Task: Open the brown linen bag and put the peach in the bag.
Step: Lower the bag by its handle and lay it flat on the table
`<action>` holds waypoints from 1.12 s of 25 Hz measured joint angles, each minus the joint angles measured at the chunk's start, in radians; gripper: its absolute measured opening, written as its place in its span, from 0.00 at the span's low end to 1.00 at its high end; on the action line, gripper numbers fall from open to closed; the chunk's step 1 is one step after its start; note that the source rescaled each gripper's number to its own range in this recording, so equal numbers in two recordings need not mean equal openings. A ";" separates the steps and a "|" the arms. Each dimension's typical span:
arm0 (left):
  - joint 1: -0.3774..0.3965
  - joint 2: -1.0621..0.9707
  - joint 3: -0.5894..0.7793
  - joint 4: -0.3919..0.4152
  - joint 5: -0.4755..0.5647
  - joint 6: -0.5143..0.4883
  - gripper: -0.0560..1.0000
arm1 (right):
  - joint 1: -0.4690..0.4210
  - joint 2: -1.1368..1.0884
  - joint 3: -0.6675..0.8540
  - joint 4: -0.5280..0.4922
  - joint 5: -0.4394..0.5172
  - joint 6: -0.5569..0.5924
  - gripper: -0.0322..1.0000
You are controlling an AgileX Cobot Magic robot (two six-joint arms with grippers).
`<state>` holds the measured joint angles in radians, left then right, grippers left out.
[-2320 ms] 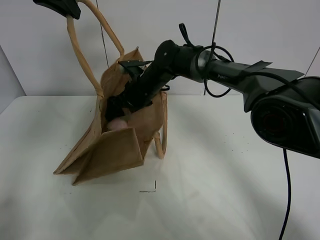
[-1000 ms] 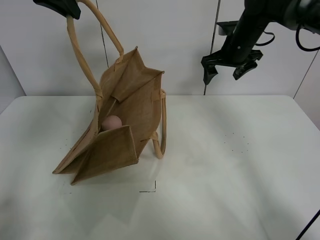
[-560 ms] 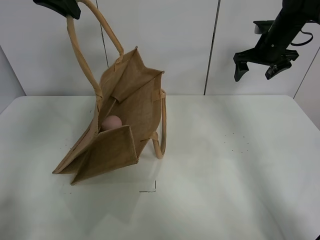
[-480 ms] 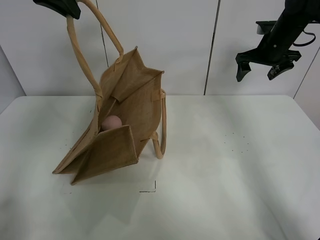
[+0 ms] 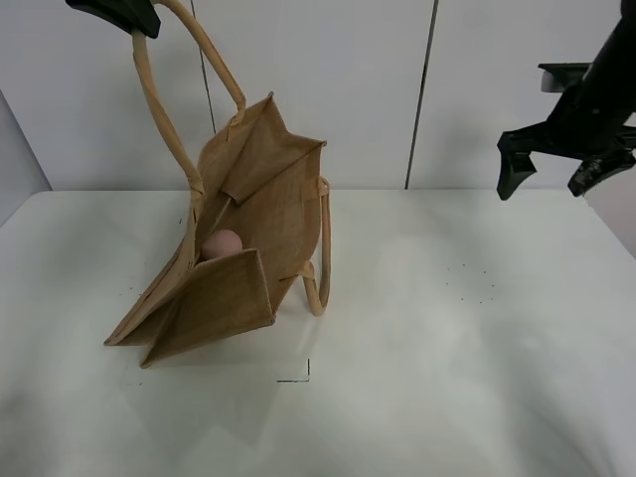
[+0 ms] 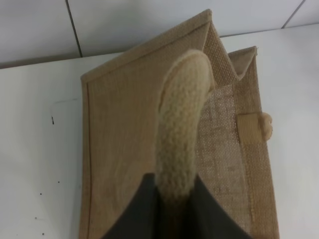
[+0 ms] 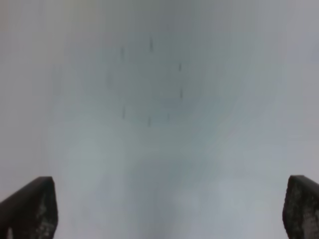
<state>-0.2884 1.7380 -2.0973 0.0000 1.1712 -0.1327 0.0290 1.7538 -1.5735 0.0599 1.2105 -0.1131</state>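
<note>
Over on the left, the peach (image 5: pixel 224 243) lies inside the brown linen bag (image 5: pixel 260 214), its handle (image 5: pixel 159 109) clamped by the left gripper (image 5: pixel 119 12); the right gripper (image 5: pixel 545 184) hangs open and empty, so only letting go seems left.

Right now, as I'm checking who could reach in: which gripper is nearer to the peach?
Left. The left gripper grips the handle of the brown linen bag, above the peach lying inside it. The right gripper hangs open far to the right, well clear of the bag.
</note>
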 joint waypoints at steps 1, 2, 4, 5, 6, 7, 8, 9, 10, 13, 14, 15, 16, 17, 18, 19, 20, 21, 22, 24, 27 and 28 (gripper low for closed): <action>0.000 0.000 0.000 0.000 0.000 0.000 0.05 | 0.000 -0.061 0.071 0.000 0.000 0.001 1.00; 0.000 0.000 0.000 0.000 0.000 0.000 0.05 | 0.000 -0.113 0.130 0.000 0.000 0.001 1.00; 0.000 0.000 0.000 0.000 0.000 0.000 0.05 | 0.000 -0.241 0.272 0.000 0.000 0.001 1.00; 0.000 0.000 0.000 0.000 0.000 0.000 0.05 | 0.000 -0.296 0.331 0.000 0.000 0.001 1.00; 0.000 0.000 0.000 0.000 0.000 0.000 0.05 | 0.000 -0.362 0.401 0.000 0.000 0.002 1.00; 0.000 0.000 0.000 0.000 0.000 0.000 0.05 | 0.000 -0.427 0.470 0.001 0.000 0.004 1.00; 0.000 0.000 0.000 0.000 0.000 0.000 0.05 | 0.000 -0.491 0.537 0.001 0.001 0.005 1.00; 0.000 0.000 0.000 0.000 0.000 0.000 0.05 | 0.000 -0.543 0.592 0.001 0.001 0.008 1.00; 0.000 0.000 0.000 0.000 0.000 0.000 0.05 | 0.000 -0.604 0.655 0.001 0.001 0.008 1.00; 0.000 0.000 0.000 0.000 0.000 0.000 0.05 | 0.000 -0.787 0.818 0.001 -0.023 0.012 1.00; 0.000 0.000 0.000 0.000 0.000 0.000 0.05 | 0.000 -0.853 0.868 0.001 -0.049 0.012 1.00; 0.000 0.000 0.000 0.000 0.000 0.000 0.05 | 0.000 -0.918 0.914 0.001 -0.074 0.012 1.00; 0.000 0.000 0.000 0.000 0.000 0.000 0.05 | 0.000 -0.972 0.949 0.001 -0.104 0.012 1.00; 0.000 0.000 0.000 0.000 0.000 0.000 0.05 | 0.000 -1.037 0.988 0.001 -0.129 0.013 1.00; 0.000 0.000 0.000 0.000 0.000 0.000 0.05 | 0.000 -1.102 1.024 0.001 -0.144 0.013 1.00; 0.000 0.000 0.000 0.000 0.000 0.000 0.05 | 0.000 -1.154 1.054 0.001 -0.157 0.013 1.00; 0.000 0.000 0.000 0.000 0.000 0.000 0.05 | 0.000 -1.213 1.068 0.001 -0.159 0.016 1.00; 0.000 0.000 0.000 0.000 0.000 0.000 0.05 | 0.000 -1.268 1.073 0.001 -0.166 0.016 1.00; 0.000 0.000 0.000 0.000 0.000 0.000 0.05 | 0.000 -1.320 1.074 0.001 -0.175 0.016 1.00; 0.000 0.000 0.000 0.000 0.000 0.000 0.05 | 0.000 -1.405 1.077 0.001 -0.183 0.016 1.00; 0.000 0.000 0.001 0.000 0.000 0.000 0.05 | 0.000 -1.532 1.078 0.000 -0.183 0.016 1.00; 0.000 0.000 0.008 -0.008 0.000 0.000 0.05 | 0.000 -1.578 1.078 0.000 -0.183 0.016 1.00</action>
<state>-0.2884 1.7380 -2.0889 -0.0077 1.1712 -0.1327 0.0290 0.1762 -0.4954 0.0603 1.0277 -0.0969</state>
